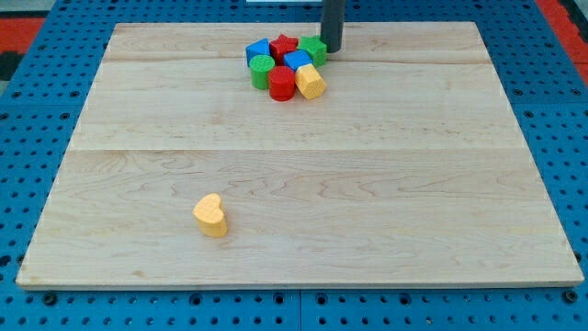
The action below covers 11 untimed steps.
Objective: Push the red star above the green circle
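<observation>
1. The pale wooden surface (pixel 303 184) carries a tight cluster of blocks at 12 o'clock.
2. My tip (pixel 331 50), the rod's end with no end effector jaws to open, touches the green block (pixel 315 48) on the cluster's 3 o'clock side.
3. The red star block (pixel 284 45) sits at about 1 o'clock of the green circle block (pixel 262 70), so the task seems nearly done.
4. The yellow heart block (pixel 211 215) lies far off at 7 o'clock.
</observation>
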Motion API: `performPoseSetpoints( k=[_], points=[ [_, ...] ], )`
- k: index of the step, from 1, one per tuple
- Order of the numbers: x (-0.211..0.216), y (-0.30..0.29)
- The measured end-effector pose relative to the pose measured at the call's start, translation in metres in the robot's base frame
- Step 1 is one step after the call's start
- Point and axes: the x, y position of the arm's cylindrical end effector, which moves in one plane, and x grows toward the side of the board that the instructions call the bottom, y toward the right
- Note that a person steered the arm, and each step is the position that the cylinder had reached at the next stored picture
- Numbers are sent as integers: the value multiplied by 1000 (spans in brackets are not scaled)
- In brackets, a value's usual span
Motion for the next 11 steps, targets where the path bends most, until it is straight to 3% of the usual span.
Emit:
performPoseSetpoints(
  k=[1, 2, 4, 7, 11],
  points=[
    [-37, 9],
    [-34, -32],
    [24, -55],
    [8, -109],
    [70, -48]
  ],
)
